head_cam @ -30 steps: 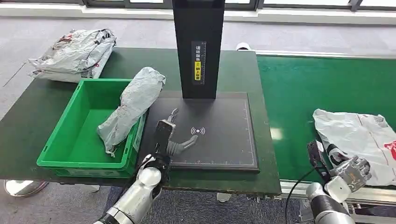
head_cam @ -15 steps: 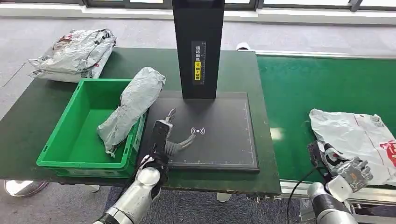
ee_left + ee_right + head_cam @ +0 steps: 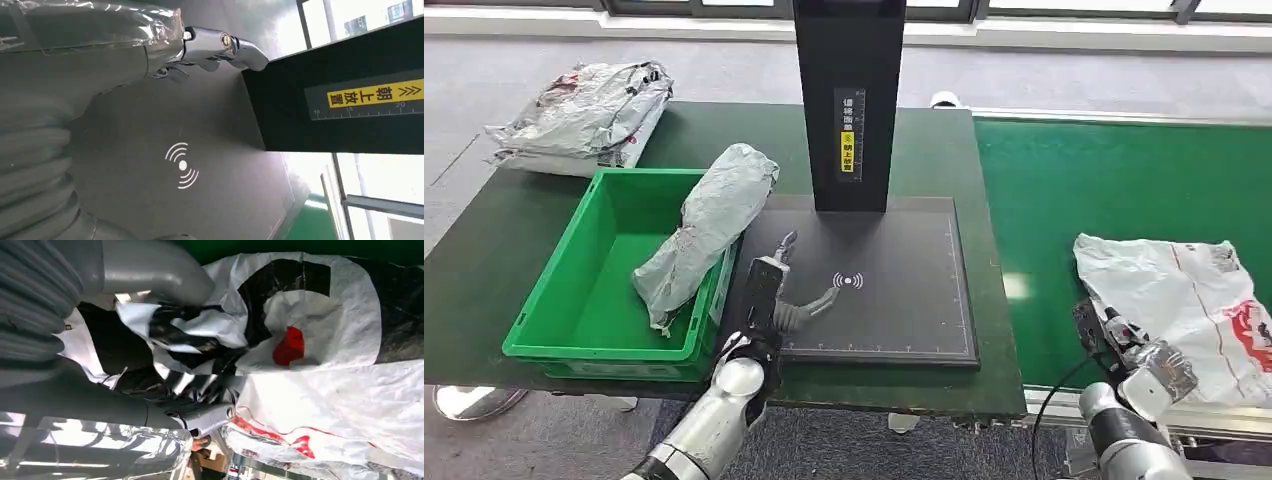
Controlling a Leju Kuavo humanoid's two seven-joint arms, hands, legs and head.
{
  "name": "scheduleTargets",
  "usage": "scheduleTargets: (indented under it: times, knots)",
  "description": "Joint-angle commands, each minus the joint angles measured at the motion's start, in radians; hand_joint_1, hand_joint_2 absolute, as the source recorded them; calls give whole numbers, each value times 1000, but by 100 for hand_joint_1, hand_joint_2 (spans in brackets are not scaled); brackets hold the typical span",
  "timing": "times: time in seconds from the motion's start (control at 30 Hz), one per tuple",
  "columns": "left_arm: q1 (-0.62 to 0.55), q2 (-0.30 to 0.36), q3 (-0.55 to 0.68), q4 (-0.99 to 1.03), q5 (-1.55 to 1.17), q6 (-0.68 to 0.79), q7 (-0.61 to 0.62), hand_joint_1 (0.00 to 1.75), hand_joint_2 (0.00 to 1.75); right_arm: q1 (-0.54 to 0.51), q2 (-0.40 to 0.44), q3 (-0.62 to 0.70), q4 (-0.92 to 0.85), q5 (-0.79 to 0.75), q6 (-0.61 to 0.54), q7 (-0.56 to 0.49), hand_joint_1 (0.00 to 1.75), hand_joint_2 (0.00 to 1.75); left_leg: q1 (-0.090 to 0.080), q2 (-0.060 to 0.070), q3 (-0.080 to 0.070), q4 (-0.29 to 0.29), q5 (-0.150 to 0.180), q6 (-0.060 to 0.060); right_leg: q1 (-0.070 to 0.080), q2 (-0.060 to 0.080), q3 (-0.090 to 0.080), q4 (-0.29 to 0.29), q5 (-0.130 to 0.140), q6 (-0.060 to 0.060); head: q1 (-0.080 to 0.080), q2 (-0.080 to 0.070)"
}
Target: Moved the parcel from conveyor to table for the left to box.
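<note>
Parcel [image 3: 1184,305], a crumpled white bag with black and red print, lies on the green conveyor [image 3: 1064,200], at its near edge, to the right of the dark tabletop [image 3: 924,150]. The right hand [image 3: 1149,365] is at the parcel's near left corner; in the right wrist view its fingers [image 3: 200,390] are bunched into the wrinkled film there, grasping a fold against the thumb. The left hand [image 3: 779,295] hovers over the black scanner pad [image 3: 894,290] on the tabletop, its fingers [image 3: 220,45] spread apart and holding nothing. Just left of the pad stands a green bin [image 3: 574,290] with a grey parcel [image 3: 709,225] leaning across its right rim.
</note>
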Motion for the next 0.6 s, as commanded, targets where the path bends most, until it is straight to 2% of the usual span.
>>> scheduleTargets:
  times: [0.03, 0.13, 0.33, 0.43, 0.47, 0.5, 0.53, 0.6]
  knots:
    - [-27, 25, 34, 45, 4, 3, 3, 0, 175, -49, 15, 33, 63, -4, 7, 2, 175, 175, 0, 6, 3, -1, -1, 0, 1, 1, 1, -1, 1, -2, 0, 0]
    - [-20, 27, 37, 36, 5, 5, 1, 0, 175, -57, 19, 38, 61, -2, 8, -4, 175, 175, 0, 4, 1, 0, -1, 0, 0, 1, 0, 0, 0, -1, 0, 0]
    - [-12, 29, 44, 24, 7, 7, 0, 0, 175, -78, 23, 34, 50, -27, -32, -50, 175, 175, 0, 8, 3, -2, -1, 0, 1, 2, 2, -1, 0, -2, 0, 0]
    - [-4, 32, 51, 16, 9, 15, -4, 0, 175, -103, 48, 17, 15, -103, -125, -197, 175, 175, 0, 8, 2, -1, -1, 0, 1, 3, 1, -1, 1, -2, 0, 0]
    - [-3, 33, 53, 13, 9, 18, -5, 0, 175, -113, 64, 13, -7, -150, -161, -277, 175, 175, -1, 11, 4, -2, -1, 0, 0, 4, 1, -1, 1, -2, 0, 0]
    - [-4, 33, 54, 11, 7, 19, -6, 0, 175, -122, 89, 9, -47, -227, -188, -378, 175, 175, 0, 9, 1, 0, -1, 0, 0, 5, -1, 0, 1, -1, 0, 0]
    - [-5, 33, 55, 8, 5, 20, -7, 0, 175, -120, 119, 14, -105, -291, -199, -466, 175, 175, -1, 11, 3, -1, -1, 0, 0, 6, 0, 0, 1, -2, 0, 0]
    - [-10, 31, 57, -1, -2, 24, -8, 0, 175, -73, 182, 112, -296, -401, -147, -527, 175, 175, -1, 14, 1, 0, -1, -1, 0, 9, -3, 1, 2, -2, 0, 0]
